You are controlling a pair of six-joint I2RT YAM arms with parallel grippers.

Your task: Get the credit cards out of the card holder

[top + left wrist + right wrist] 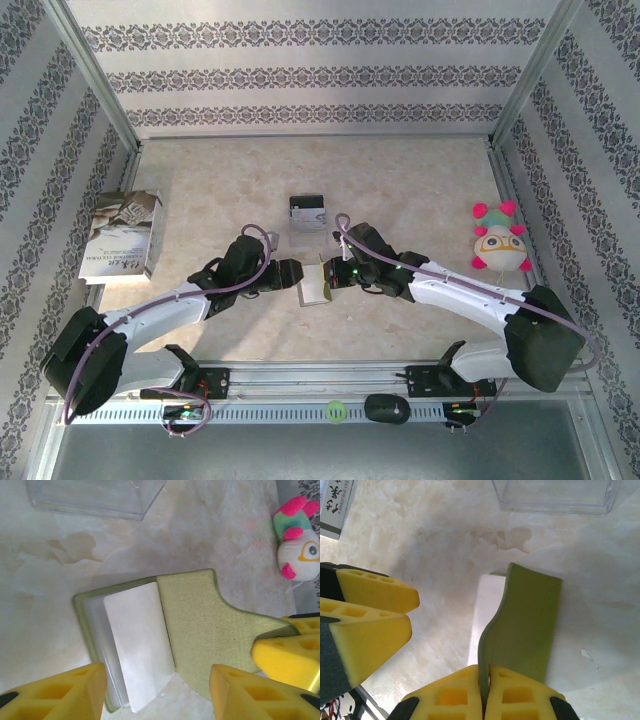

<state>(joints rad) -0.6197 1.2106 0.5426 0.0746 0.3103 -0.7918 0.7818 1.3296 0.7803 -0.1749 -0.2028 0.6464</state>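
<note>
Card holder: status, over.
Right hand shut on card holder flap, raised. Left hand open, left of protruding credit card. Clear box beyond, not blocking.

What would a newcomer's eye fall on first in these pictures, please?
At the centre, the right claw pinches the raised flap of the olive holder. A white card sticks out of it, to the right of the open left claw. A bright plush toy sits at the right.
</note>
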